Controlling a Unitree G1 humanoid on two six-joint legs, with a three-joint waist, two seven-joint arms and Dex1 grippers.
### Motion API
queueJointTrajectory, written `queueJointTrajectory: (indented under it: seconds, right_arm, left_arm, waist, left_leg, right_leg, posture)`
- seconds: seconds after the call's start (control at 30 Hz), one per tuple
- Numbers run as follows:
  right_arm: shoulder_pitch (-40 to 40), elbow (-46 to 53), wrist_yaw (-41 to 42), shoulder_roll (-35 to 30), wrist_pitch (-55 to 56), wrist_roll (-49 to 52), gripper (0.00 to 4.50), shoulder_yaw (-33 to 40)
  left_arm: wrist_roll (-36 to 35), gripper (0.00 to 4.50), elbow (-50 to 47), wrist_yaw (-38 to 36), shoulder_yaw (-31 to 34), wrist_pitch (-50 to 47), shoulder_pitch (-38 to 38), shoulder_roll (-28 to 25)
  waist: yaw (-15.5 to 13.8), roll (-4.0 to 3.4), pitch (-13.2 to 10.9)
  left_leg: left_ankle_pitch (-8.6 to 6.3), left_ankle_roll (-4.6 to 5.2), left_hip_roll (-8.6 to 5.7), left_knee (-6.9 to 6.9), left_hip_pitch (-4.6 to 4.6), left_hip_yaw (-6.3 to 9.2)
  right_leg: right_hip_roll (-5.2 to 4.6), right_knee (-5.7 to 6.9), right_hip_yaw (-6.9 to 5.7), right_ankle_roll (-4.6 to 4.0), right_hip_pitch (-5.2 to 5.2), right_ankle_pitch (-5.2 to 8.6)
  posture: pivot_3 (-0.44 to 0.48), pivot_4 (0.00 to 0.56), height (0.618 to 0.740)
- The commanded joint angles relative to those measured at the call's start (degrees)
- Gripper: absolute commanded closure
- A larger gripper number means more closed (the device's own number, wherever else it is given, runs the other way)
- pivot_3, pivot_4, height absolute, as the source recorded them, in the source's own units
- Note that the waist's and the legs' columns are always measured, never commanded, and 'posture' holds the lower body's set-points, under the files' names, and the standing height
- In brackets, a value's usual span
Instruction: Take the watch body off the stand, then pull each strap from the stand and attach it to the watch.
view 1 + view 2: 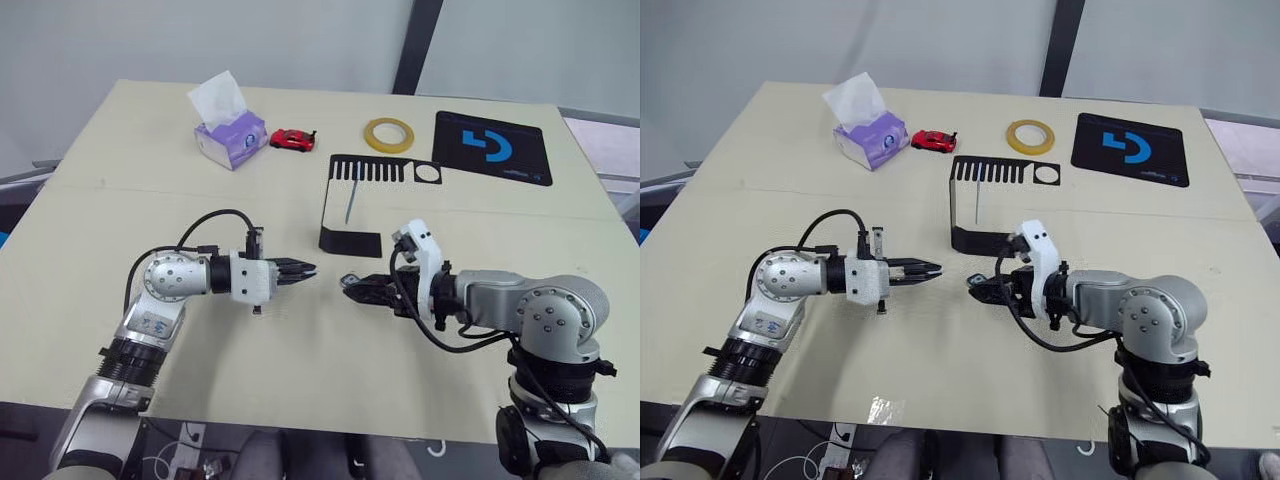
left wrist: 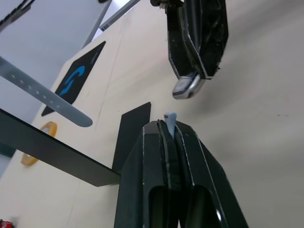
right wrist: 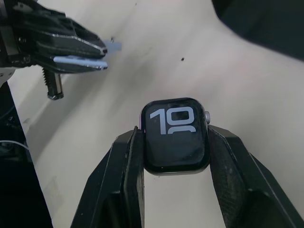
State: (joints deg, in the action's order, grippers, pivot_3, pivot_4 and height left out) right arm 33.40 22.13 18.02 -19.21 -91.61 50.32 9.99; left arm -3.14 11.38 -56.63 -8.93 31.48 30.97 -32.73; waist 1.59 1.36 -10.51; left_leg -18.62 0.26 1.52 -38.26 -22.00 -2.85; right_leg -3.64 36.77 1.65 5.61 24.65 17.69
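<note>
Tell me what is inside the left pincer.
A pale strap is clamped between the left pincer's fingers; its tip pokes out, the rest hidden. Facing it, the right pincer holds the watch body.

Right gripper (image 3: 176, 142) clamped on the watch body (image 3: 176, 135), one black finger (image 3: 124, 166) on each side, dark screen facing up with white digits. Beyond it, left gripper (image 3: 92, 54) pinching a pale strap (image 3: 83, 61), tip poking out, above the beige table (image 3: 190, 61).

Small rounded-square silver-rimmed watch body (image 3: 175, 137) shows white digits on black; thin flexible strap (image 2: 45, 97) pale grey-blue; bent-sheet stand (image 1: 355, 205) black.
</note>
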Motion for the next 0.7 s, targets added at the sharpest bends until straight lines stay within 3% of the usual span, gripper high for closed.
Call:
queueJointTrajectory:
  seconds: [0.03,0.27,0.7]
  right_arm:
    - [2.46,-0.9,1.01,1.28,-0.78,0.83,2.96,1.06]
    - [3.8,-3.85,0.63,1.75,-0.89,1.18,2.96,2.39]
    - [5.29,-5.47,-0.38,2.07,-0.89,2.5,2.96,2.63]
  left_arm:
    - [1.58,4.5,2.1,2.07,1.24,7.99,2.06,-0.63]
    - [5.28,4.5,4.54,2.52,-1.87,12.29,3.44,-0.69]
    - [8.16,4.5,5.91,5.72,-3.48,10.77,4.95,0.5]
  waist:
    - [0.15,0.0,0.0]
    - [0.08,0.0,0.0]
    - [0.12,0.0,0.0]
  left_leg:
    - [0.02,-0.03,0.0,-0.06,-0.08,0.0]
    - [0.09,0.01,-0.01,-0.27,-0.12,-0.03]
    - [0.07,0.05,0.0,-0.31,-0.19,-0.02]
  right_leg:
    - [0.01,0.07,0.0,0.0,0.09,0.0]
    - [0.02,0.24,0.01,0.0,0.1,0.0]
    - [0.03,0.28,0.0,0.01,0.16,-0.01]
  posture:
    - [0.0,0.15,0.738]
    - [0.0,0.15,0.738]
    - [0.0,0.15,0.738]
